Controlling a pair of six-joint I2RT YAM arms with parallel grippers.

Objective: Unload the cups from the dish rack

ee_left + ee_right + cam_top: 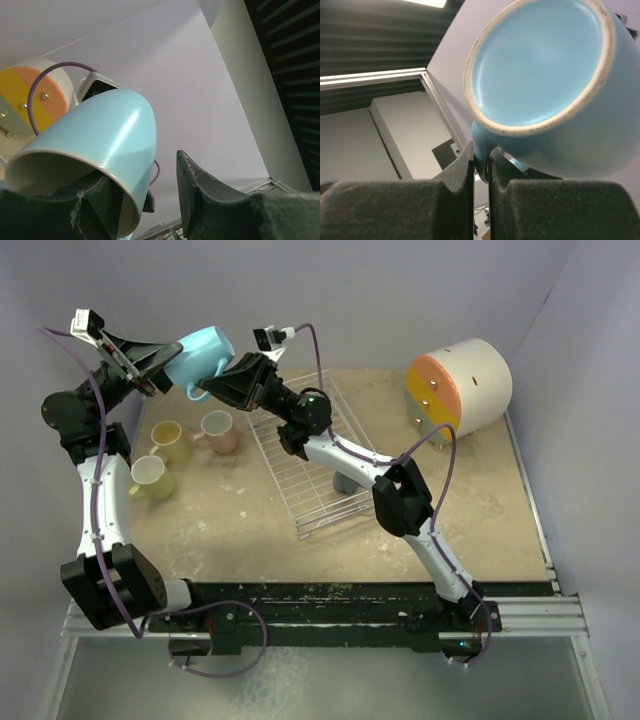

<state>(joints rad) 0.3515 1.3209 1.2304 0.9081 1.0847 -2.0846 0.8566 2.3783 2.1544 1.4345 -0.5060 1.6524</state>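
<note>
A light blue cup (200, 355) (100, 135) (545, 75) hangs in the air over the table's far left, tipped on its side between both grippers. My right gripper (228, 375) (481, 150) is shut on its handle. My left gripper (165, 368) (142, 175) is at its mouth, open: one finger is inside the cup, the other stands apart from the outer wall. The dish rack (310, 455) lies at mid-table with a grey-blue cup (345, 482) in it, partly hidden by the right arm. Cream-yellow (168, 440), pink (218, 430) and lime green (150, 475) cups stand on the table left of the rack.
A round cream-and-orange drawer unit (460, 385) (30, 100) lies at the back right. White walls close in the table at the back and both sides. The right arm stretches across the rack.
</note>
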